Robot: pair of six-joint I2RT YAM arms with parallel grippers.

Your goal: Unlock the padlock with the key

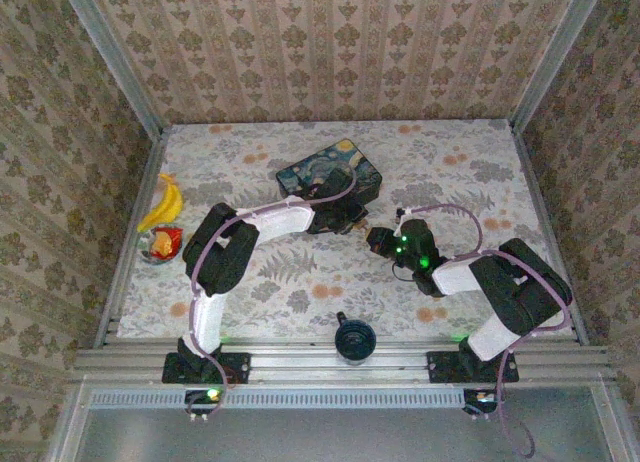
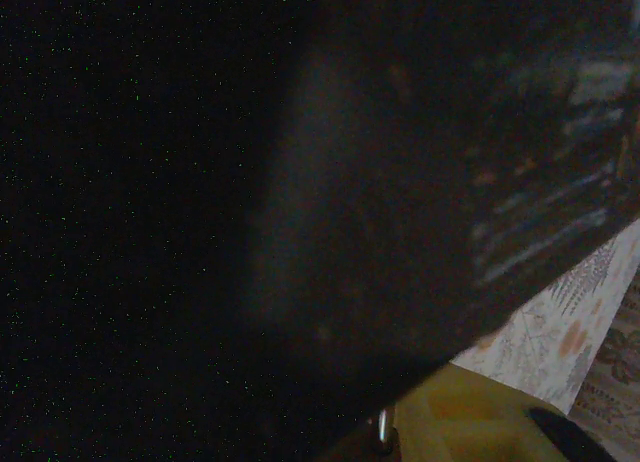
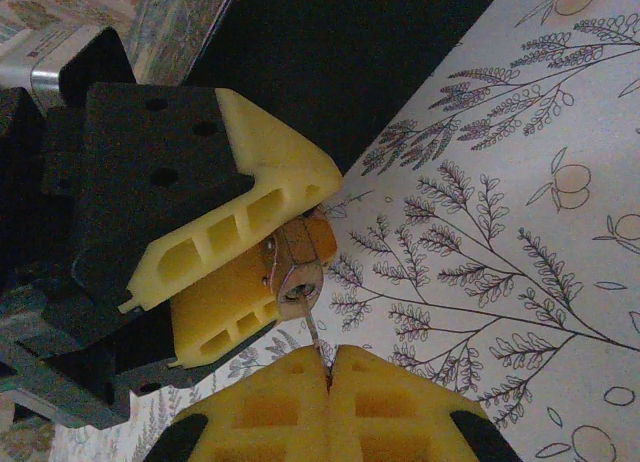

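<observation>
The small brass padlock (image 3: 300,257) is clamped between the yellow fingers of my left gripper (image 3: 290,244), its keyhole face turned toward the right wrist camera. My right gripper (image 3: 328,367) is shut on the key (image 3: 313,332). The key's thin silver blade runs up from the pinched fingertips, and its tip meets the keyhole. In the top view both grippers meet mid-table, the left gripper (image 1: 355,222) just left of the right gripper (image 1: 380,239). A bit of the silver shackle (image 2: 383,429) shows beside a yellow left finger (image 2: 470,422).
The dark blue painted box (image 1: 330,177) lies just behind the left gripper and darkens most of the left wrist view. A banana (image 1: 163,202) and a red object (image 1: 163,244) sit at the left edge. A black round object (image 1: 353,339) stands at the front rail.
</observation>
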